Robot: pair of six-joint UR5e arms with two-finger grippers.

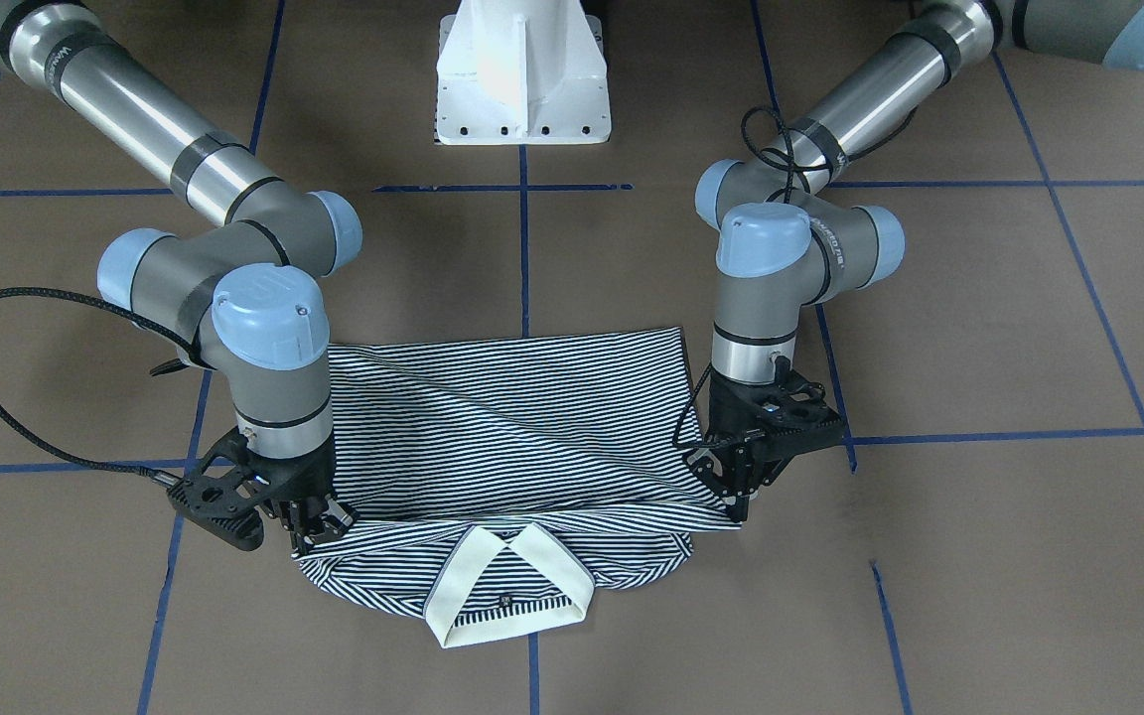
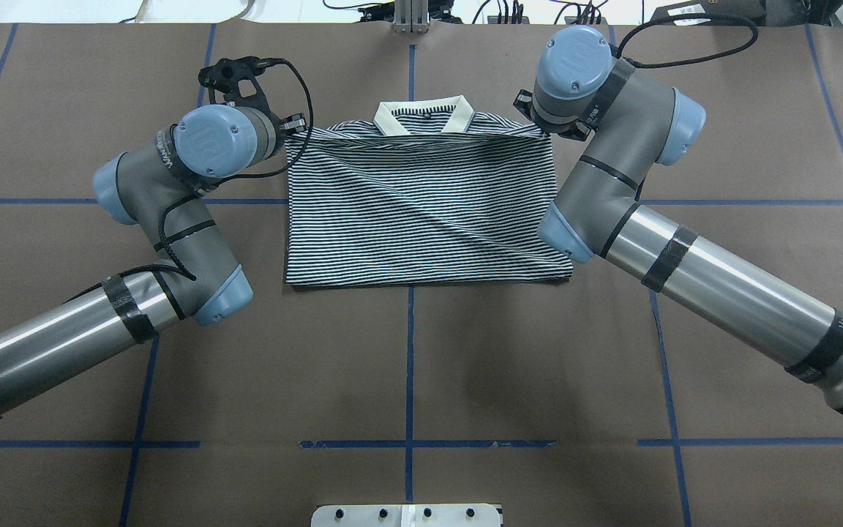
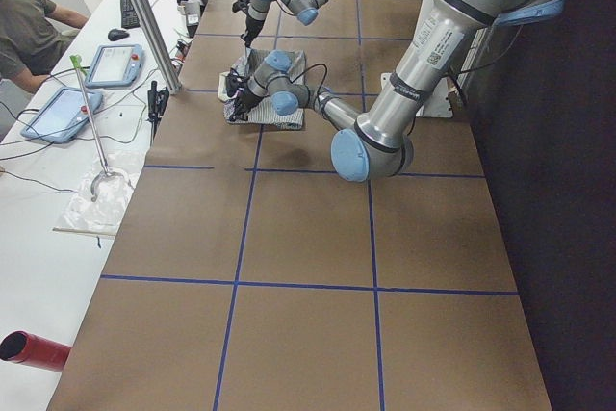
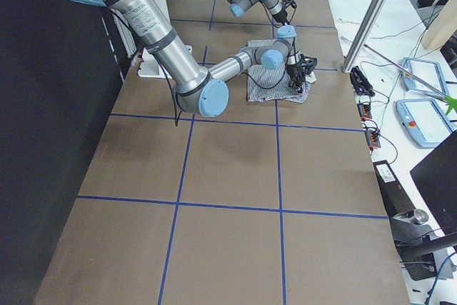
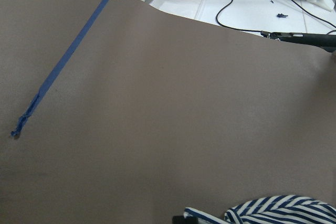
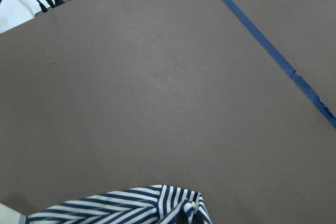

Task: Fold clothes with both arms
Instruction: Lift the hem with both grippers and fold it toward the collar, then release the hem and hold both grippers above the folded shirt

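two grippers are down on the shirt (image 1: pixel 522 427), one at each end of its folded-over layer. left gripper (image 1: pixel 739 504) has its fingers pressed together on striped cloth at one corner. right gripper (image 1: pixel 319 531) nips the other corner the same way. each wrist view shows a tuft of stripes bunched right at the fingertips.

between the two, the edge of the top layer runs nearly straight, stopping just short of the collar (image 1: pixel 455 591), with diagonal creases across the cloth. rounded striped folds bulge out from under that layer on both sides of the collar.

the shirt lies on the table (image 2: pixel 538 366), straddling the centre tape line (image 2: pixel 410 351). its collar points away from the robot and sits close to the table's far edge in the overhead view. the edge nearest the robot is straight and square to the tape.

plenty of bare brown surface lies either side of the shirt, and between it and the white base (image 1: pixel 522 79). both forearms come in slanting from the outer sides, elbows wide of the cloth, wrists upright over the corners.
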